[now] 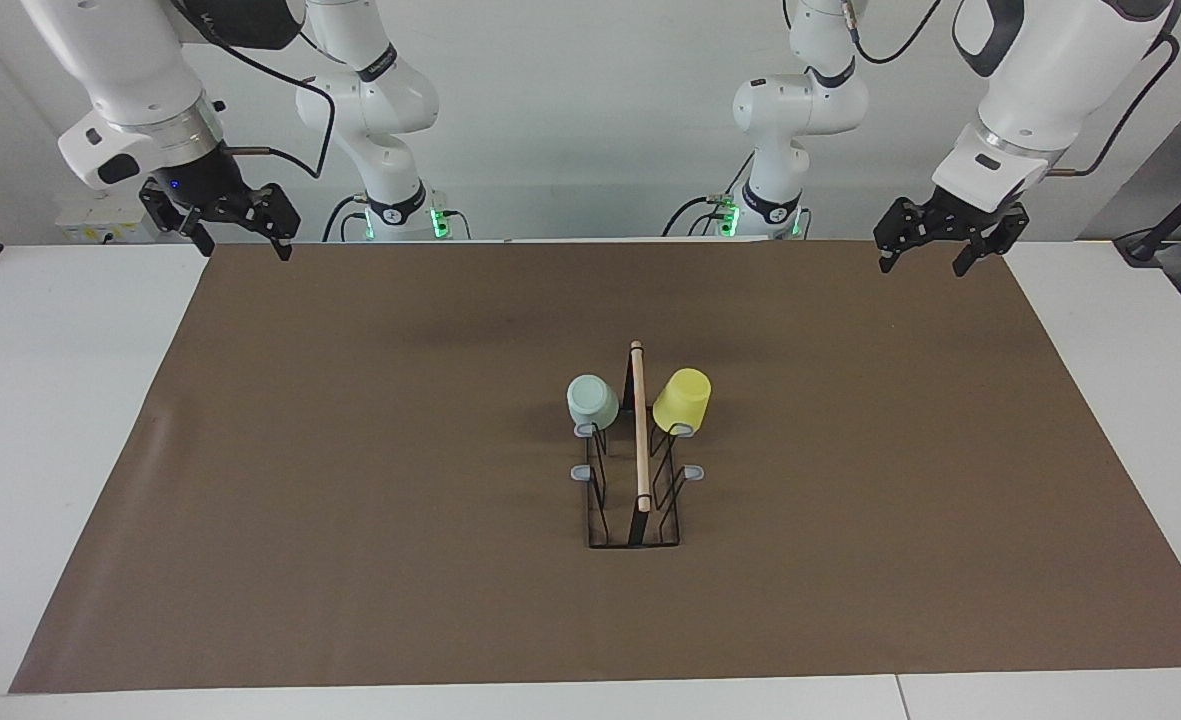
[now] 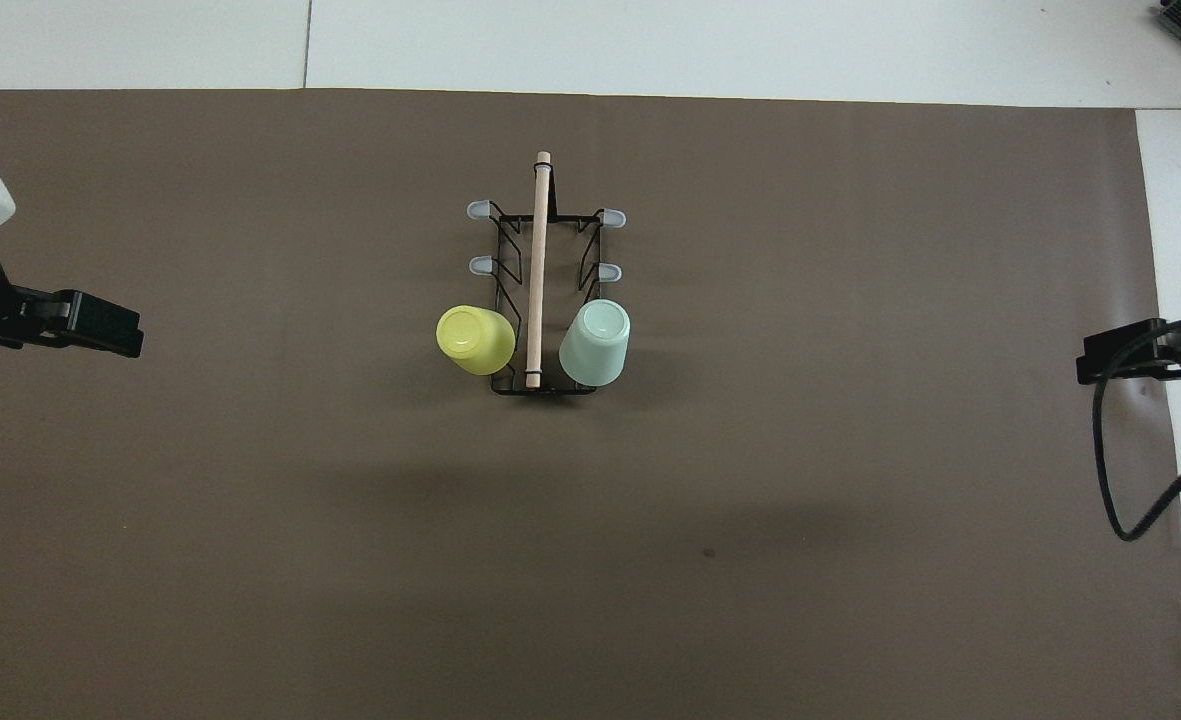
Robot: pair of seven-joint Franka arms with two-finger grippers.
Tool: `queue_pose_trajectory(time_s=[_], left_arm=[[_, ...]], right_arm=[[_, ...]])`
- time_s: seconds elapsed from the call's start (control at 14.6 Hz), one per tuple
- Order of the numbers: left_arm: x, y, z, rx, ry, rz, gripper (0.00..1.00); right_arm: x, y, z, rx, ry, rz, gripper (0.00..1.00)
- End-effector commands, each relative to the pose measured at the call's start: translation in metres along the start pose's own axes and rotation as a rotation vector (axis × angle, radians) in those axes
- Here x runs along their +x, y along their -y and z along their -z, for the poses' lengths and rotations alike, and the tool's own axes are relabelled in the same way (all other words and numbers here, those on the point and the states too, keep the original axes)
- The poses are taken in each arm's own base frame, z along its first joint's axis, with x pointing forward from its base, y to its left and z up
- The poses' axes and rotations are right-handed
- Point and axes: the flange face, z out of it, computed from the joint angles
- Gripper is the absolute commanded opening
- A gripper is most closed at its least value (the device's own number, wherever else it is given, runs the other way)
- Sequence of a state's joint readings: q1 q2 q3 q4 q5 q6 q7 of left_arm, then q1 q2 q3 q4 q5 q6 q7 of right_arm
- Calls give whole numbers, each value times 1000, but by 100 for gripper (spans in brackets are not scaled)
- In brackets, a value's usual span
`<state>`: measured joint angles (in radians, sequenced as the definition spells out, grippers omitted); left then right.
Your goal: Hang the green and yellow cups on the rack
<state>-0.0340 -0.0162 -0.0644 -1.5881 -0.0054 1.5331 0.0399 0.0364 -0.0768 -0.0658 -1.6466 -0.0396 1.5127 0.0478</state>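
Overhead view: green cup (image 2: 596, 343), yellow cup (image 2: 474, 340) on rack (image 2: 540, 300).

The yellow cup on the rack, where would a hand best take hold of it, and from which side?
Grip the yellow cup across its tapered wall, near the closed base that points up and outward. It hangs mouth-down on a prong of the rack, tilted toward the left arm's end, so coming from above on that end looks best; the rod and the green cup crowd its inner flank.

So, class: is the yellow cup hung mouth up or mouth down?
Mouth down: the yellow cup shows its closed base on top, tilted on a rack prong.
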Motion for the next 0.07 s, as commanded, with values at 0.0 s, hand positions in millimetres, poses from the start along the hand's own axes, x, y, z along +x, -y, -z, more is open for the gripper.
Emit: queue_pose_trajectory(time_s=[0.0], left_arm=[[-1, 1, 5, -17, 9, -10, 100]], right_arm=[[3, 1, 1, 1, -7, 4, 100]])
